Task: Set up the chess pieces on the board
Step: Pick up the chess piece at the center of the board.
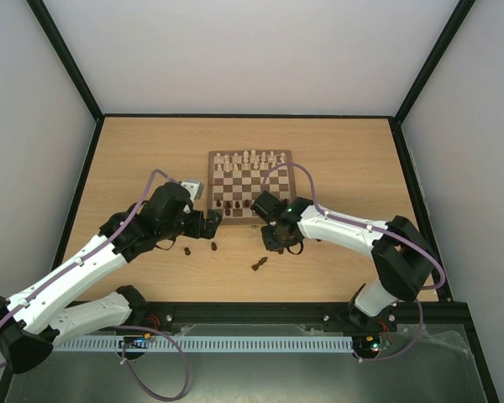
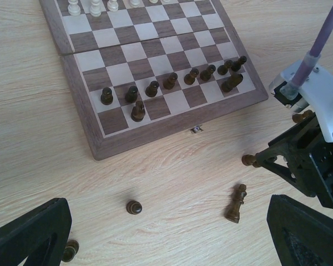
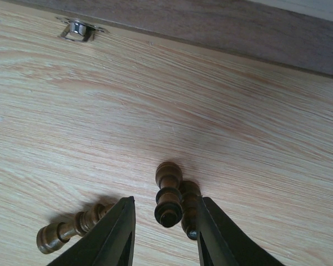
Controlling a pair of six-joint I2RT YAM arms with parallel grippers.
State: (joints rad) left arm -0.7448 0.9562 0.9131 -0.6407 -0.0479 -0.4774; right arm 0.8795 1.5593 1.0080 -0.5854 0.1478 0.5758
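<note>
The board (image 1: 212, 186) lies mid-table, cream chess pieces (image 1: 250, 158) lined along its far side and dark pawns (image 2: 152, 88) in a row near its close edge. My right gripper (image 3: 166, 202) is low over the table just off that edge. Its jaws straddle two dark pieces (image 3: 168, 194) lying side by side; the right finger touches one, while a gap stays at the left finger. A third dark piece (image 3: 66, 230) lies outside the left finger. My left gripper (image 2: 166, 230) hovers wide open above a standing dark pawn (image 2: 133, 207) and a toppled tall dark piece (image 2: 236, 204).
The board's metal latch (image 3: 77, 29) sits on its near edge, close ahead of the right gripper. Another dark pawn (image 2: 70, 250) stands beside my left finger. The right arm's wrist (image 2: 316, 105) and its purple cable fill the right of the left wrist view.
</note>
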